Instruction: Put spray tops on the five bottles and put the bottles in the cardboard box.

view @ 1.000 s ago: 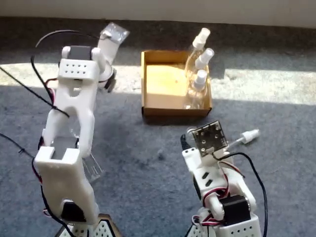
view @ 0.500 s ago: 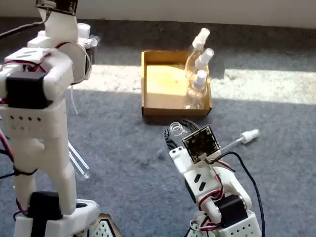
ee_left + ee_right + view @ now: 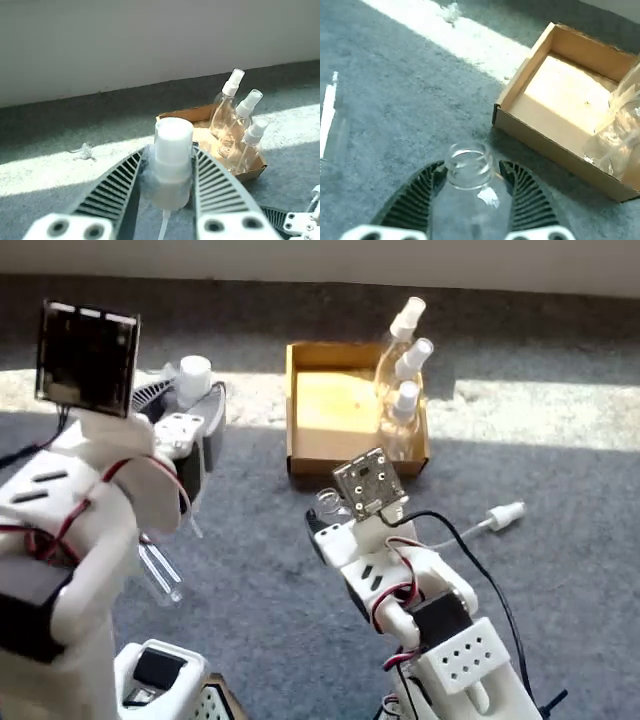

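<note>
From above, the left claw is raised over the desk and clamped on a white spray top, while the right claw grips an open bottle just in front of the cardboard box. The two seem to be held up so top and neck can meet. Three capped bottles stand along one side of the box, and a loose spray top lies on the desk well apart from both claws. In the left wrist view the spray top sits upright between the ribbed fingers, its dip tube hanging below, free to drop into a neck. In the right wrist view the bottle's bare mouth points up between the closed fingers, steady enough, I'd guess, to take the top. The box lies near it, with room left inside.
</note>
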You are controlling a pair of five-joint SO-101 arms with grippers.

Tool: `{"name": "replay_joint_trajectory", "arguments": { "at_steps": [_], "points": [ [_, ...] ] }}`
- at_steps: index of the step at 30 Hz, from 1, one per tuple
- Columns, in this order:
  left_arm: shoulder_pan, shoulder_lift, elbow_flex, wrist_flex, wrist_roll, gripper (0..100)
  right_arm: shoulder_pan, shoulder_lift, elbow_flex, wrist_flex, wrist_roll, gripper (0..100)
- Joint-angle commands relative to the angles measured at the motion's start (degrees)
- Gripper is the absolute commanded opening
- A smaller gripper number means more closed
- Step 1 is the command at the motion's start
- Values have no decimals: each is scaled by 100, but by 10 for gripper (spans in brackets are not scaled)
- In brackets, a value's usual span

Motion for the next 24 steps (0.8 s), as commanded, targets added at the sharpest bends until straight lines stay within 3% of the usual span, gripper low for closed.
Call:
{"name": "replay_joint_trajectory", "arguments": {
  "at_steps": [1,4,7,15,24],
  "points": [
    [681,-1349,1244,-1073,141,14,-365,-743,207,-593,246,5],
    [875,-2018,2105,-2048,141,14,-347,-1684,1042,-1270,264,5],
    [927,-2220,2589,-2681,176,11,-347,-2431,1771,-1323,273,4],
    [1824,-1622,2668,-3182,176,10,-347,-3090,2413,-1314,466,4],
    [1982,-497,2800,-3930,334,10,-338,-3459,2431,-1051,466,4]
  ]
}}
